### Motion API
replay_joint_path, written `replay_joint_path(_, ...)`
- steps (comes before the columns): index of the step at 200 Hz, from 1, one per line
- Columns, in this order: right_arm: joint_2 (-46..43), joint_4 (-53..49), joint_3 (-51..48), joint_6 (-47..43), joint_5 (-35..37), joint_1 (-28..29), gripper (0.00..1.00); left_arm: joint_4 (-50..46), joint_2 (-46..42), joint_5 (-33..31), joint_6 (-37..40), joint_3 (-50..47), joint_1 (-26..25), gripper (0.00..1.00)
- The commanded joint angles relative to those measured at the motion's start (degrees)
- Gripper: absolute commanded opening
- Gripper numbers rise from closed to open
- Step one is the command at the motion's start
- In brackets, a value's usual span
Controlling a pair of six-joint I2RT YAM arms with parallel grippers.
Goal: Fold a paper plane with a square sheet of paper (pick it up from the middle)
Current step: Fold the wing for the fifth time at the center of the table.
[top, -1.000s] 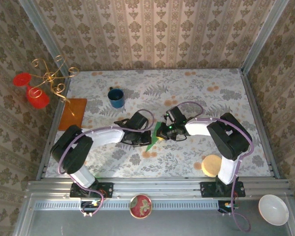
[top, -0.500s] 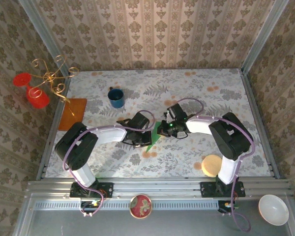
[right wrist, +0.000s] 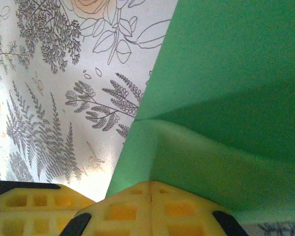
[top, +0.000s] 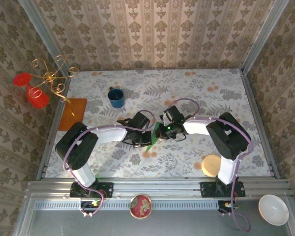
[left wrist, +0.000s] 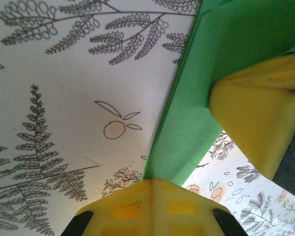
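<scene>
The square sheet of paper (top: pixel 153 139) is bright green and lies on the floral table, folded into a long narrow dart with a layered edge (left wrist: pixel 206 73). A raised crease crosses it in the right wrist view (right wrist: pixel 221 98). My left gripper (top: pixel 146 134) is shut, and its yellow tips (left wrist: pixel 155 186) rest on the paper's narrow end. My right gripper (top: pixel 162 131) is shut too, its tips (right wrist: pixel 151 189) pressed on the paper from the other side. The two grippers almost touch. How much paper lies under the fingers is hidden.
A blue mug (top: pixel 116 97) stands behind the left arm. An orange-brown sheet (top: pixel 73 113) and a gold stand with a red goblet (top: pixel 48 81) are at the far left. A tan disc (top: pixel 212 164) lies near the right base. A red bowl (top: pixel 140 205) and a white bowl (top: pixel 273 209) sit off the front edge.
The right gripper has turned slightly. The left wrist has come down a little. The paper has stayed where it was.
</scene>
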Motion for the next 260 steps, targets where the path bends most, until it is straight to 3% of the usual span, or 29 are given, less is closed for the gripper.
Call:
replay_joint_path(1,2.4,-1.5,1.4,-2.4,0.3,-1.6,0.08,-7.9,1.1,-2.6,-1.1,-2.3,-0.3,0.00)
replay_joint_path(45,3.3,-3.5,1.1,-3.1,1.8,-3.8,0.08,-10.0,-0.8,-3.0,1.3,-2.8,1.2,0.00)
replay_joint_path(88,3.3,-2.7,0.3,-1.7,0.9,-3.3,0.08,-0.1,-5.9,0.6,3.2,0.4,1.1,0.00)
replay_joint_path(150,3.5,-1.8,1.1,-0.6,-1.0,-3.2,0.08,3.5,1.2,2.3,1.1,2.8,0.5,0.00)
replay_joint_path(187,3.8,-2.1,2.1,-1.6,-0.9,-3.5,0.07,-0.4,2.8,1.4,0.1,2.6,0.3,0.00)
replay_joint_path(219,5.3,-0.9,3.7,-3.0,-2.2,-6.5,0.08,-6.0,3.4,-0.4,-0.7,0.7,0.1,0.00)
replay_joint_path(260,9.1,0.9,6.6,-3.5,-3.6,-13.6,0.09,-6.2,2.9,-0.7,-2.8,-4.2,-0.3,0.00)
